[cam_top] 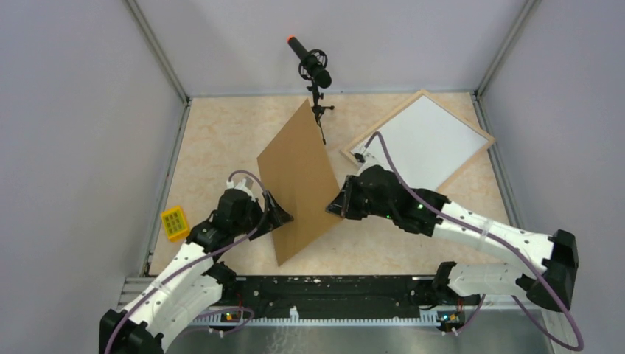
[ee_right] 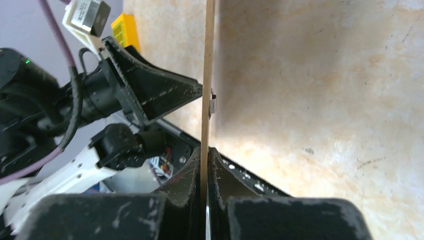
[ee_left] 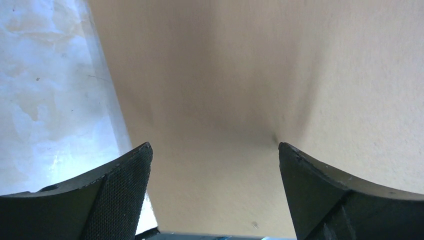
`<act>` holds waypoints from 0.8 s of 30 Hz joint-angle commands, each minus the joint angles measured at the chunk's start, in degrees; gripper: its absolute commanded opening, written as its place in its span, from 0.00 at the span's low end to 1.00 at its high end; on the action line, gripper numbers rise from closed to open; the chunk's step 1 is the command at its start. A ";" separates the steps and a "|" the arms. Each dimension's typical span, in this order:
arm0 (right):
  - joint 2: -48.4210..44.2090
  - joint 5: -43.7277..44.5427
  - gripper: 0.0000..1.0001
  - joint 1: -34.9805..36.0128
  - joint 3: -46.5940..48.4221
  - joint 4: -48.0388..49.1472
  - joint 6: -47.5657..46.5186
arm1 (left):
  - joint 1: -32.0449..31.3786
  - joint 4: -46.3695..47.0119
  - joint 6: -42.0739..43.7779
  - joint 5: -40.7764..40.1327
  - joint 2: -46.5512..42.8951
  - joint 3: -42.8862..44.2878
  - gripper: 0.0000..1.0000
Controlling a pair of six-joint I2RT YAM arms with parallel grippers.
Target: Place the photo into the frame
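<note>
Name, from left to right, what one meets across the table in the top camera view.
yellow block → left arm's fingers → brown board → right arm's fingers → pale wooden frame

The left arm reaches forward and inward. The left gripper has its fingers spread wide, tips against the face of the board. The right arm sweeps in from the right. The right gripper is pinched tight on the board's edge.
</note>
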 commanded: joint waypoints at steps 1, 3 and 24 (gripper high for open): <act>-11.42 -2.66 0.00 0.79 4.00 -1.03 -0.34 | -0.34 -4.09 3.80 0.59 -4.31 5.07 0.98; -14.46 -2.68 0.00 0.75 5.23 -5.24 -0.37 | -0.33 -4.52 4.46 0.86 -5.29 6.50 0.98; -19.74 30.45 0.00 0.79 33.83 -44.16 -3.86 | -3.06 3.40 6.81 33.14 10.60 34.49 0.98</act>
